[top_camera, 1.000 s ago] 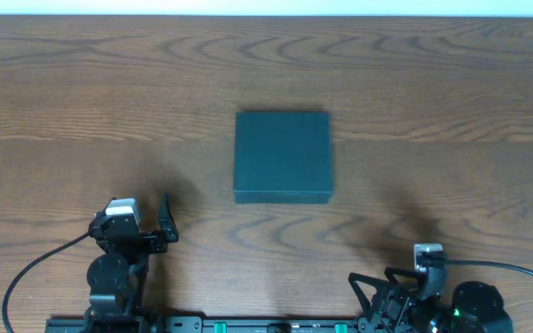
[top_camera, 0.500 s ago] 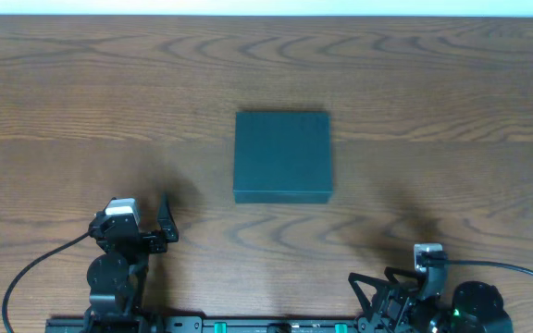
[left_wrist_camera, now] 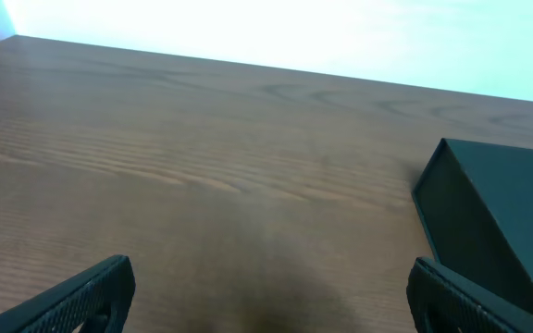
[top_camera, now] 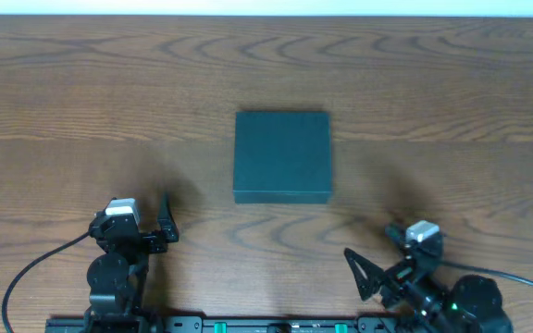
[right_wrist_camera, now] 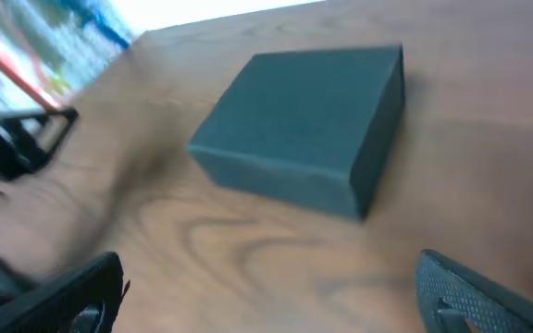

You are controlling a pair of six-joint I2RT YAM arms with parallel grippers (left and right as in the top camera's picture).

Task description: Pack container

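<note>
Jaws wide apart; container (top_camera: 281, 155) closed.

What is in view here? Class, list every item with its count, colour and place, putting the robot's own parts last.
table: one, brown wood grain, fills the overhead view
container: one, dark teal, lid shut, middle of the table
cables: two, black, near edge, one trailing from each arm
left claw: one, black, open and empty, near-left of the container
right claw: one, black, open and empty, near-right of the container
</note>
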